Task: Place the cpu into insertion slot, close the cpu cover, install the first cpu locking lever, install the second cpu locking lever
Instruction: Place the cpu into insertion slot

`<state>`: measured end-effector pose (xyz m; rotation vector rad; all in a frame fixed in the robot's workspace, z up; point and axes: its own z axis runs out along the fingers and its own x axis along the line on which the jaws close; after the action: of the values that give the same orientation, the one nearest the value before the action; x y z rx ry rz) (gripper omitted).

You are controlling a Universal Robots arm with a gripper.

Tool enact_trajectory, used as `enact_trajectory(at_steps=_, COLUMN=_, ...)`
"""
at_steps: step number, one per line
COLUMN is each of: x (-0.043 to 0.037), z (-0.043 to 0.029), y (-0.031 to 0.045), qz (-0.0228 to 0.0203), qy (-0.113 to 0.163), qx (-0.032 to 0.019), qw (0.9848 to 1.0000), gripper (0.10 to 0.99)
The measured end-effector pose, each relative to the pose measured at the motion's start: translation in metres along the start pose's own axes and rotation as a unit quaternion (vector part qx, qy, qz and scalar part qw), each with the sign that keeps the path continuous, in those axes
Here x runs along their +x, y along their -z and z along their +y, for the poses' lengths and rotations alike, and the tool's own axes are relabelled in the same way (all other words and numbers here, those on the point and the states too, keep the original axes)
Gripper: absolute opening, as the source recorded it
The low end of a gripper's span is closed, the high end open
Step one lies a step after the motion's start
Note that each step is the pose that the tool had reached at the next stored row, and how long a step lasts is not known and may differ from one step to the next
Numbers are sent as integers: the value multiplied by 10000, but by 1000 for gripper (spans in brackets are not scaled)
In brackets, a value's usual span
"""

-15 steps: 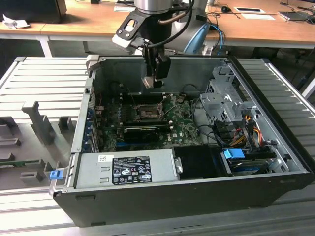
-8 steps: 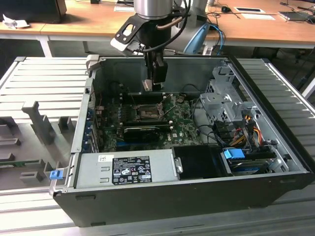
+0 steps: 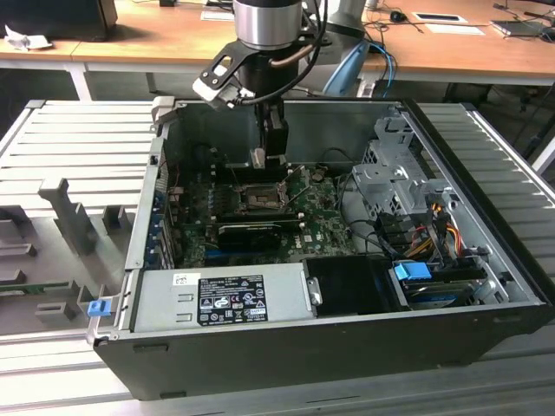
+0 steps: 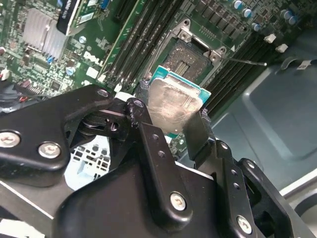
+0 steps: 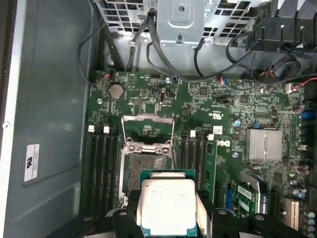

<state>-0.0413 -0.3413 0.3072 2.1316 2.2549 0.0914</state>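
Observation:
The cpu, a square chip with a dull silver top on a green board, hangs between my gripper's black fingers, which are shut on two of its opposite edges. In the second wrist view the cpu hovers just short of the insertion slot. The insertion slot lies bare on the green motherboard with its dark centre showing. Beyond it the cpu cover is swung open, and a thin wire lever sticks up beside it. In the exterior view my gripper is inside the case, a little above the insertion slot.
Rows of memory slots flank the socket on both sides. A black card lies across the board nearer the power supply. The metal drive cage and loose cables crowd the exterior view's right. A finned heatsink stands nearby.

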Motion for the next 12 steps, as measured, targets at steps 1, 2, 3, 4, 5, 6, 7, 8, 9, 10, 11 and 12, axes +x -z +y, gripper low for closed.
enact_trajectory(at_steps=1, x=9, z=-15, y=-33, qz=0, qy=3, qx=0, qw=10000, gripper=529)
enact_trajectory(at_steps=2, x=13, z=-23, y=-57, qz=1, qy=8, qx=0, qw=10000, gripper=529)
enact_trajectory(at_steps=3, x=16, z=-29, y=-79, qz=1, qy=13, qx=0, qw=10000, gripper=529)
enact_trajectory(at_steps=4, x=19, z=-33, y=-108, qz=1, qy=16, qx=1, qw=10000, gripper=529)
enact_trajectory(at_steps=5, x=21, z=-34, y=-127, qz=1, qy=16, qx=1, qw=10000, gripper=529)
enact_trajectory(at_steps=6, x=23, z=-36, y=-155, qz=1, qy=5, qx=0, qw=10000, gripper=529)
enact_trajectory(at_steps=7, x=22, z=-39, y=-187, qz=-7, qy=-103, qx=-1, qw=9999, gripper=529)
enact_trajectory(at_steps=8, x=22, z=-40, y=-209, qz=-13, qy=-198, qx=-2, qw=9998, gripper=529)
enact_trajectory(at_steps=9, x=21, z=-42, y=-239, qz=-18, qy=-254, qx=-3, qw=9997, gripper=529)
enact_trajectory(at_steps=10, x=21, z=-46, y=-278, qz=-17, qy=-251, qx=-3, qw=9997, gripper=529)
enact_trajectory(at_steps=11, x=21, z=-48, y=-307, qz=-16, qy=-241, qx=-3, qw=9997, gripper=529)
enact_trajectory(at_steps=12, x=21, z=-49, y=-323, qz=-16, qy=-234, qx=-3, qw=9997, gripper=529)
